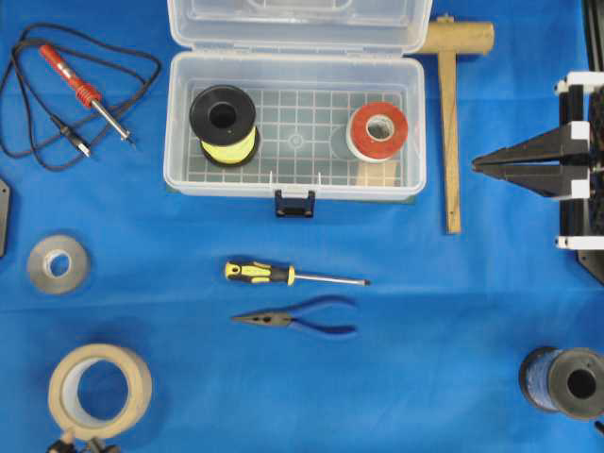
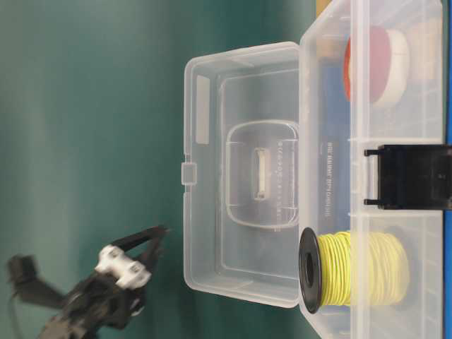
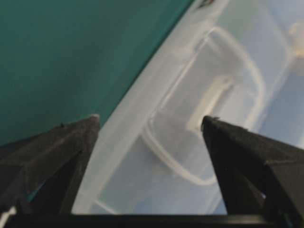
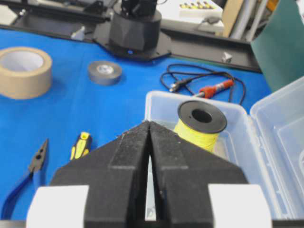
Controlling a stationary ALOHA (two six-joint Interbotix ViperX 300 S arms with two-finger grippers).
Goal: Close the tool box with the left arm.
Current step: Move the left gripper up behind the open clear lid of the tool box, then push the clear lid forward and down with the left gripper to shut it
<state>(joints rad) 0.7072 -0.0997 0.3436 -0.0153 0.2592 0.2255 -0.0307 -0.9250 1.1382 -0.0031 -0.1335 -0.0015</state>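
The clear tool box [image 1: 415, 123] stands open at the back middle of the blue cloth, its lid [image 1: 283, 24] swung up and back, its dark blue latch [image 1: 294, 203] at the front. Inside are a yellow wire spool [image 1: 224, 125] and a red tape roll [image 1: 377, 130]. My left gripper [image 3: 151, 118] is open and empty, close to the lid [image 3: 180, 142] with the lid's edge beyond its fingertips. In the table-level view it [image 2: 157, 244] hangs raised beside the lid [image 2: 240, 176]. It is out of the overhead view. My right gripper [image 1: 475, 163] is shut and empty, right of the box.
A wooden mallet [image 1: 451, 123] lies right of the box, a soldering iron [image 1: 85, 90] with its cord to the left. In front lie a screwdriver [image 1: 283, 275] and pliers [image 1: 302, 319]. Grey tape [image 1: 57, 264], masking tape [image 1: 99, 389] and a dark wire spool [image 1: 566, 382] lie nearer.
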